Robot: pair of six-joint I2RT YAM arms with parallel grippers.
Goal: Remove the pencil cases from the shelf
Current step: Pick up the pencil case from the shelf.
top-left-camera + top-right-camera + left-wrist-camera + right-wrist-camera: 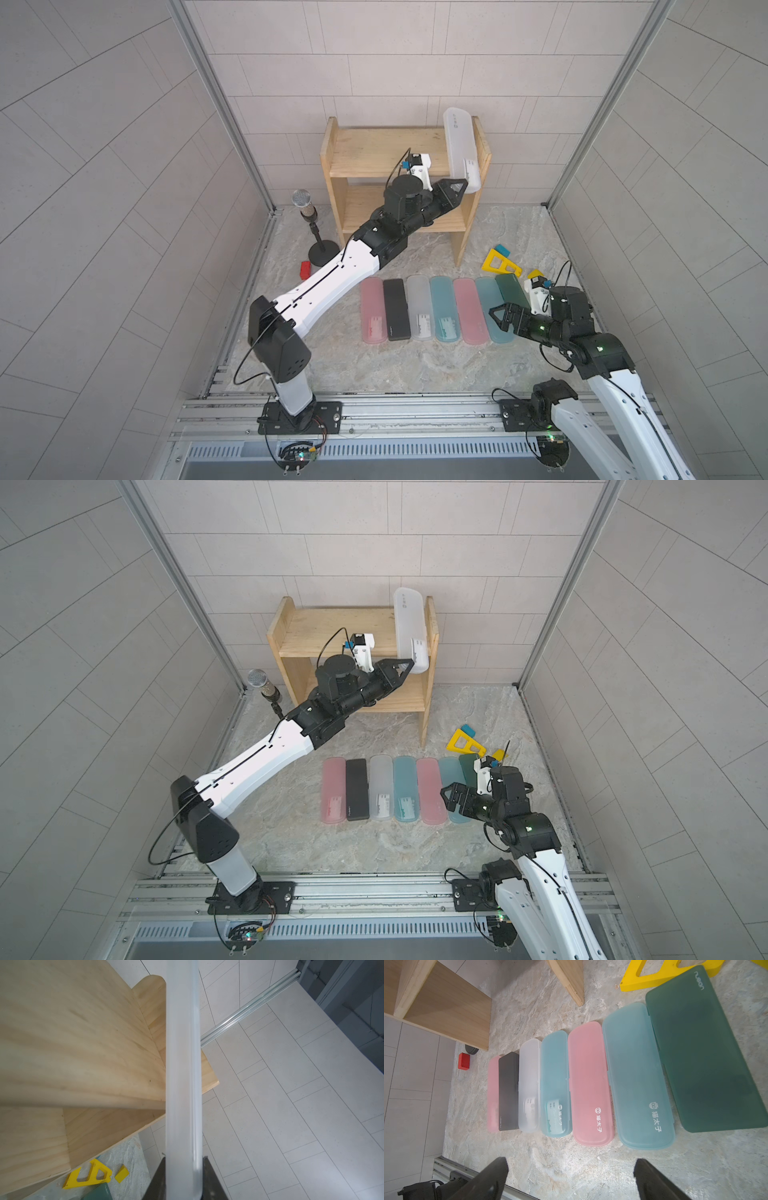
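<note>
Both top views look down on the shelf (374,145); wrist views sit close.

A robot lab cell is indicated. Two robot arms (332,278) are bolted to an aluminium rail (415,409) and enclosed by panel walls (374,50). A microphone (302,198) is placed on the tabletop (415,365).

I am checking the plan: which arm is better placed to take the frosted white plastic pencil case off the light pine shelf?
Left. The left gripper is shut on the near end of that case at the shelf's top tier. The right gripper hangs open over the cases lying on the table.
</note>
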